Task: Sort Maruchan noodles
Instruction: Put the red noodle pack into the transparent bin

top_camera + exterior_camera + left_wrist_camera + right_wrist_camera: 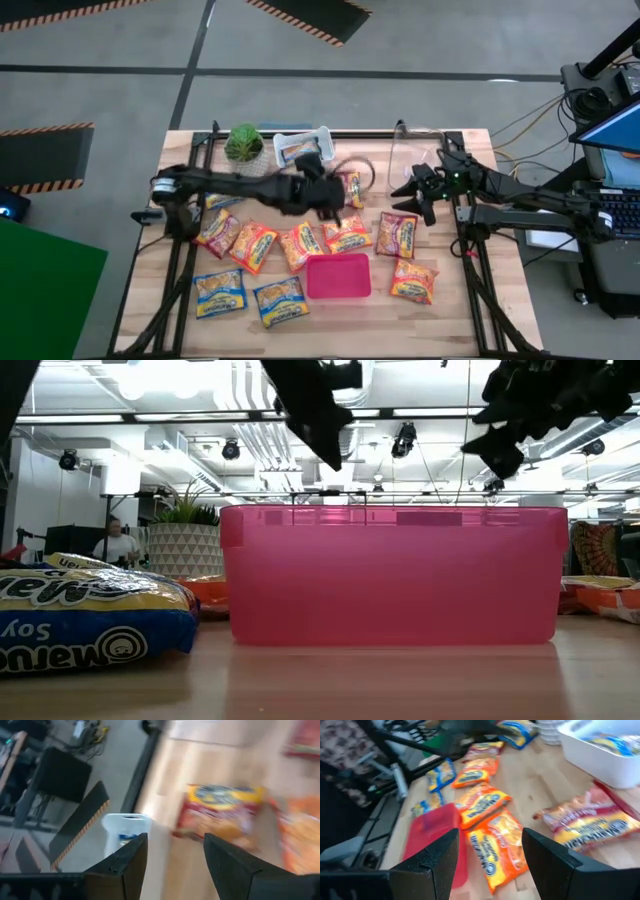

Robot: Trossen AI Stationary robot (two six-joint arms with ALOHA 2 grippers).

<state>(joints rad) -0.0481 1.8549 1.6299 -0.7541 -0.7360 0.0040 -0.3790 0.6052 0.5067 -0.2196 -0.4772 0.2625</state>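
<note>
Several Maruchan noodle packets lie flat on the wooden table: blue-and-yellow (218,293), orange (300,245) and dark red (397,233). Another blue-and-yellow packet lies in the white bin (300,148) at the far edge. My left gripper (175,840) hangs open and bare above the table's middle (328,198), just nearer than the white bin (125,827), beside a dark red packet (225,812). My right gripper (490,832) waits open in the air at the far right (415,190), pointing toward the packets.
A pink bin (338,276) stands at the near middle, filling the low view (395,575). A clear bin (415,150) sits at the far right and a potted plant (243,145) at the far left. Black frame rails run along the table's left and right edges.
</note>
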